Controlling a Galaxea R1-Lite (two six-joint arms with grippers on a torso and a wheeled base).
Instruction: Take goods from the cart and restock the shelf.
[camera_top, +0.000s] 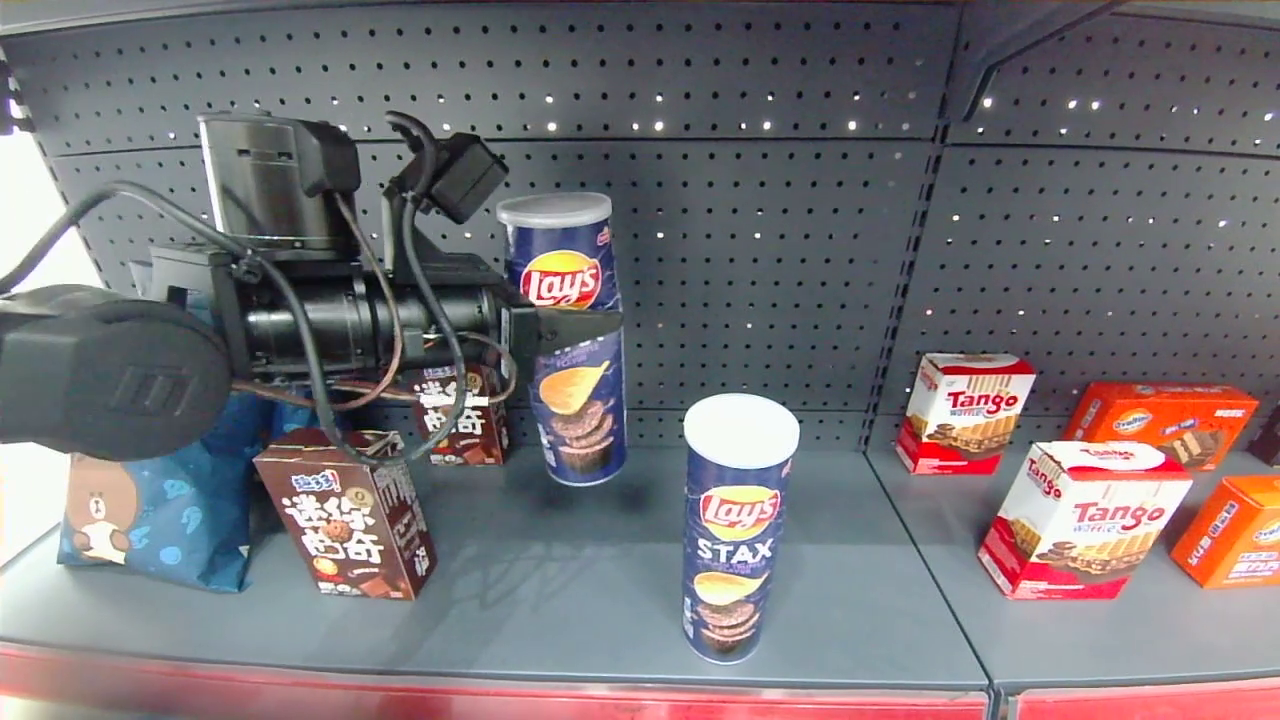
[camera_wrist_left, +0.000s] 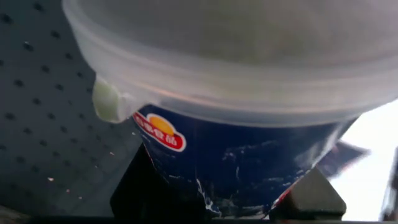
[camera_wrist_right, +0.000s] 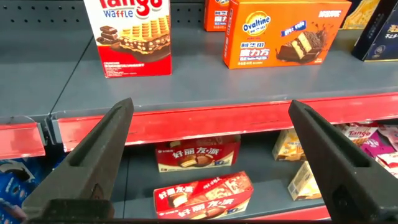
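My left gripper (camera_top: 575, 325) is shut on a dark blue chip can (camera_top: 565, 260) with a clear lid, gripped around its middle. The can hangs slightly tilted, its base well above the grey shelf (camera_top: 560, 570) in front of the pegboard back wall. In the left wrist view the can's lid (camera_wrist_left: 249, 68) looms close, with the dark fingers (camera_wrist_left: 140, 193) on either side of the body. A second, identical chip can (camera_top: 740, 525) stands upright near the shelf's front edge, to the right of the held one. My right gripper (camera_wrist_right: 208, 162) is open and holds nothing, facing the shelf fronts.
Two brown cookie boxes (camera_top: 345, 515) (camera_top: 465, 415) and a blue bear bag (camera_top: 150, 510) stand left of the held can. Waffle boxes (camera_top: 1085, 520) and orange boxes (camera_top: 1160, 420) fill the right bay. Bare shelf lies between the brown boxes and the standing can.
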